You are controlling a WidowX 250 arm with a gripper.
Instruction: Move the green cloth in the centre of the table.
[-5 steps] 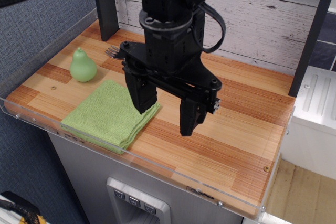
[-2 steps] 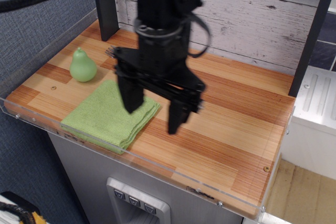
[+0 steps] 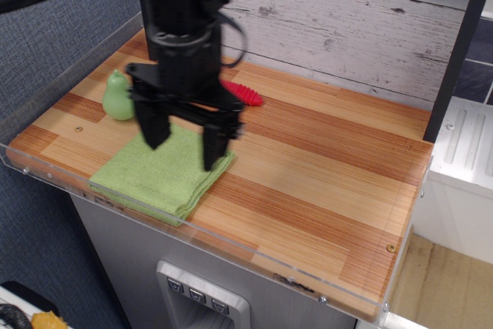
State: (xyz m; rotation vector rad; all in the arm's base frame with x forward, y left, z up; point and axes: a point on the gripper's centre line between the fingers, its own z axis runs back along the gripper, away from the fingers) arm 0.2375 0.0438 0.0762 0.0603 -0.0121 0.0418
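We're lined up over the green cloth [image 3: 164, 171], but nothing is grabbed yet.

Our gripper [image 3: 182, 138] hangs above the cloth with its jaws spread wide, holding nothing. The cloth lies flat and folded at the near-left edge of the table [image 3: 331, 182], just in front of the pear [image 3: 117, 97], well short of the centre. By our reckoning the descent, the pinch and the whole carry are all left to do.

The black arm descends vertically from the top of the view. Its gripper [image 3: 184, 144] points straight down. The two fingers [image 3: 213, 144] stand spread wide apart.
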